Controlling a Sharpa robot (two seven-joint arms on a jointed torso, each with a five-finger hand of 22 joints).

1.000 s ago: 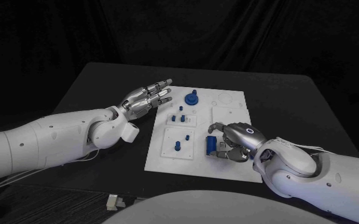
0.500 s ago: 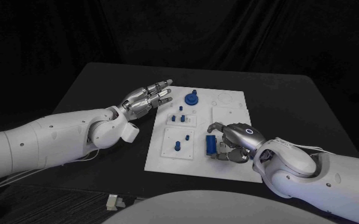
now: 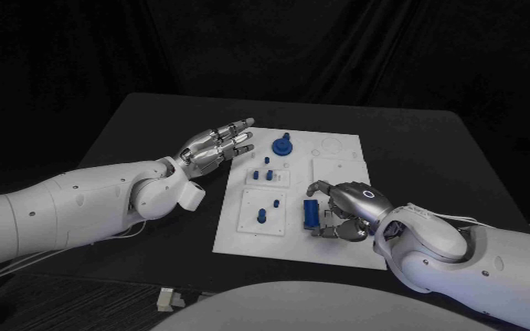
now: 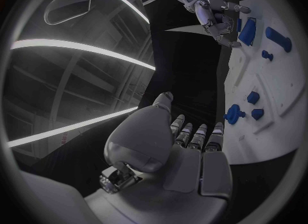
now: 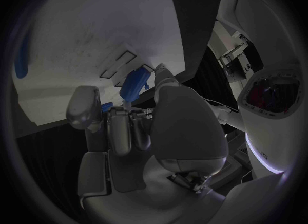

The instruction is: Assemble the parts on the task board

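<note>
Both arms [image 3: 77, 204] have smooth white shells with small dark screw holes. Left hand [image 3: 212, 145] and right hand [image 3: 351, 207] are silver metal with segmented fingers. Right hand's back carries a small blue-lit ring.

black table [image 3: 144, 116], dark curtain [image 3: 265, 24] behind

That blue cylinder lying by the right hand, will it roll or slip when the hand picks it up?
Probably prone to rolling: the blue cylinder lies on its side on the flat white task board. It looks rigid and smooth, so it may slip between the right hand's metal fingers. Being small, it is likely light, and a nudge could shift it.
</note>
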